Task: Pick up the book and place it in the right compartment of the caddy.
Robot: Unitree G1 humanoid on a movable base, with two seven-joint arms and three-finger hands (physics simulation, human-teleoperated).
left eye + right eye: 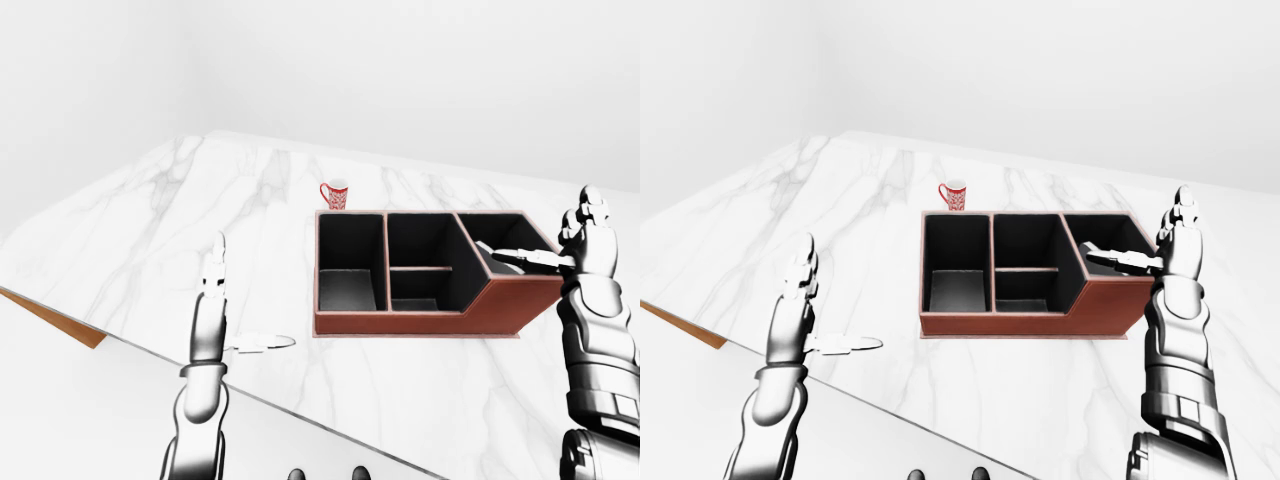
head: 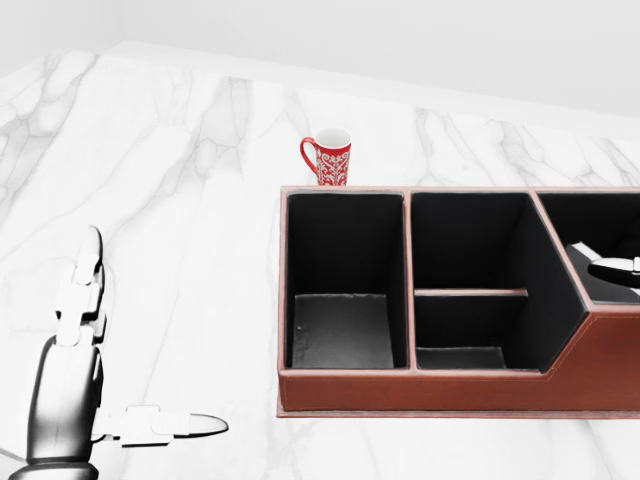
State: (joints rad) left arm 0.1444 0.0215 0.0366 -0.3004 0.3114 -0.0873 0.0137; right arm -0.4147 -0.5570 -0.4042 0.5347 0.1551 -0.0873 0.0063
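Book [image 2: 590, 257] lies inside the caddy's [image 2: 430, 388] right compartment, left hand [image 2: 85, 330] open.

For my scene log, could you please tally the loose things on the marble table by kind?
Mug, red patterned: 1
Caddy, brown with black compartments: 1
Book, dark, lying in the caddy's right compartment: 1
Total: 3
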